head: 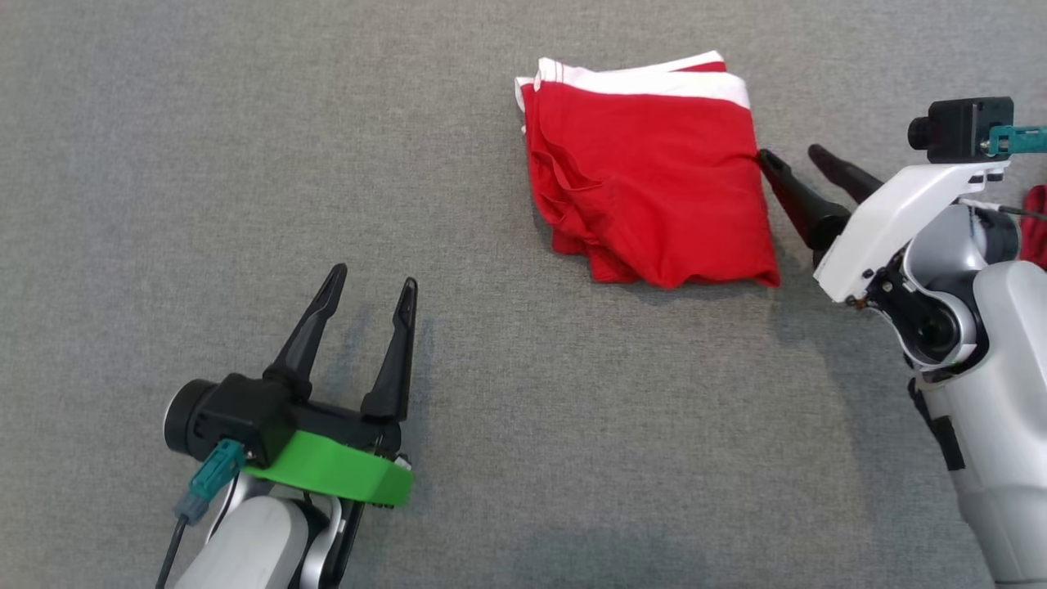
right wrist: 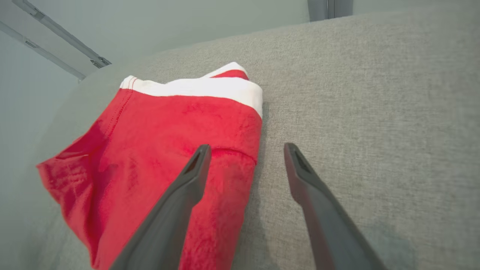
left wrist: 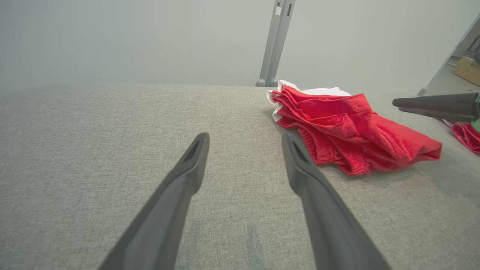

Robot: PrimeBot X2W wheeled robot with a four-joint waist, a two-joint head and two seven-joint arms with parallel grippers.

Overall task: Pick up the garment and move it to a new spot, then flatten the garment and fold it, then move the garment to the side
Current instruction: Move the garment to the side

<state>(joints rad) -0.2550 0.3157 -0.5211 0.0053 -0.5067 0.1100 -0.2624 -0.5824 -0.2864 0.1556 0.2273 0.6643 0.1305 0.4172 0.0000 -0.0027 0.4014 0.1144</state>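
The garment [head: 646,180] is soft red cloth, matt and lightly creased, with a smooth white band; the table [head: 245,164] is covered in coarse grey woven fabric. The left gripper [head: 373,278] and right gripper [head: 789,153] are matt dark plastic, while the green collar [head: 335,470] and white arm shell [head: 891,213] are smooth plastic with a faint sheen.

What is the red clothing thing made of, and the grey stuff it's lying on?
The red garment looks like soft, thin cloth, maybe a cotton-like knit: matte, creased and folded in limp layers. Its white band looks thicker, probably elastic. The grey surface seems covered in coarse woven fabric, with a flecked weave and no shine.
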